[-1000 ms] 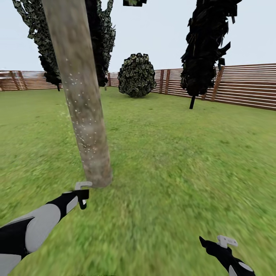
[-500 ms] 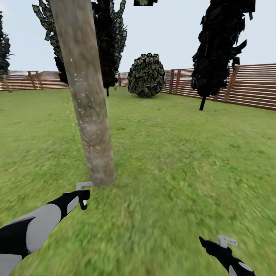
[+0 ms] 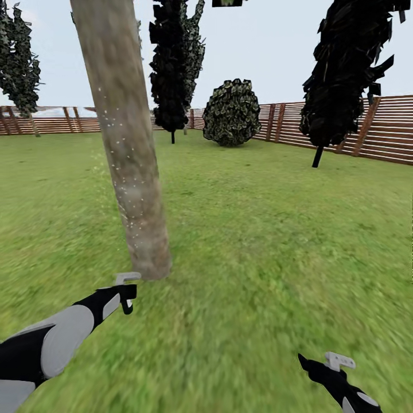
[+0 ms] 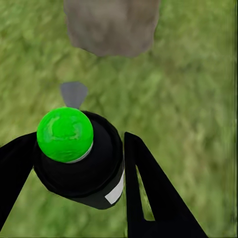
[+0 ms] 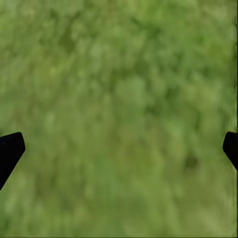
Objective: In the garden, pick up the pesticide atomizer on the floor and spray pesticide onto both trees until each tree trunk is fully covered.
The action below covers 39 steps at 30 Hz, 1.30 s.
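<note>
Left gripper [image 4: 79, 163]: closing around the pesticide atomizer [image 4: 79, 163], a black finger pressing in on each side of its dark round body; in the head view the left gripper [image 3: 127, 292] is hanging low over the grass just beside the foot of the tree trunk.
Pesticide atomizer: sitting between the left fingers [image 4: 148, 193], its cap showing bright green in the left wrist view, a small grey nozzle pointing toward the trunk base.
Tree trunk [image 3: 123, 143]: standing as a thick grey-brown mottled column, leaning slightly in the head view, with fine white specks lying over its middle and lower part; its base [image 4: 111, 25] is showing just ahead of the atomizer.
Right gripper [image 5: 119, 148]: standing wide apart, only the two black fingertips showing at the edges of its wrist view, nothing between them but grass; in the head view the right gripper [image 3: 335, 362] is hanging low and well apart from the trunk.
Garden [image 3: 275, 229]: spreading as green lawn to a brown slatted fence [image 3: 390, 129], with dark narrow trees [image 3: 344, 74] and a round bush [image 3: 232, 112] standing along it.
</note>
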Available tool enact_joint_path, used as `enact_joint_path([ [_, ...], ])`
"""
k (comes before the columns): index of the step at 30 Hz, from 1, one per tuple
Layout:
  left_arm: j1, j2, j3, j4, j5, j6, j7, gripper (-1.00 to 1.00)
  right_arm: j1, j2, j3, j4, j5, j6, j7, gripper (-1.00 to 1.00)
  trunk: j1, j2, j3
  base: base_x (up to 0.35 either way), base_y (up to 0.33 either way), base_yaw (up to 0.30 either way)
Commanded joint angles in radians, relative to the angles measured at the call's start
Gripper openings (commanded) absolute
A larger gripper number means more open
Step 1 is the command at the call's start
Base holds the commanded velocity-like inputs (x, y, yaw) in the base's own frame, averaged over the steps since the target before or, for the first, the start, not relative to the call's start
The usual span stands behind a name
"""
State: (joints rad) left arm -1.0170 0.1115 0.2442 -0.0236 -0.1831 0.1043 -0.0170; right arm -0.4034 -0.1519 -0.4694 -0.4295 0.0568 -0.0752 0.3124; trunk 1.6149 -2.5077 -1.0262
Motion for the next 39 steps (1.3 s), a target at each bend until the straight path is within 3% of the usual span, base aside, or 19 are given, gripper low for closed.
enact_joint_path([
  [1,0.000,-0.001,0.000,0.000,0.000,0.000,0.000,-1.00,0.000,0.000,0.000,0.000,0.000,0.000,0.000,1.00,0.000,0.000,0.000,0.012,-0.295,0.001],
  [9,0.000,-0.021,0.000,0.001,0.001,0.000,0.000,-1.00,0.000,0.000,0.000,0.001,0.000,0.000,-0.002,1.00,0.000,0.000,0.000,0.028,-0.301,0.048],
  [26,0.000,-0.023,0.000,0.001,0.001,0.000,0.000,-1.00,0.000,0.000,0.000,0.002,0.000,0.000,-0.003,1.00,0.000,0.000,0.000,0.158,-0.284,0.264],
  [39,0.000,-0.024,0.000,0.001,0.001,0.000,0.000,-1.00,0.000,0.000,0.001,0.003,0.000,0.000,-0.002,1.00,0.000,0.000,0.000,0.051,-0.140,0.084],
])
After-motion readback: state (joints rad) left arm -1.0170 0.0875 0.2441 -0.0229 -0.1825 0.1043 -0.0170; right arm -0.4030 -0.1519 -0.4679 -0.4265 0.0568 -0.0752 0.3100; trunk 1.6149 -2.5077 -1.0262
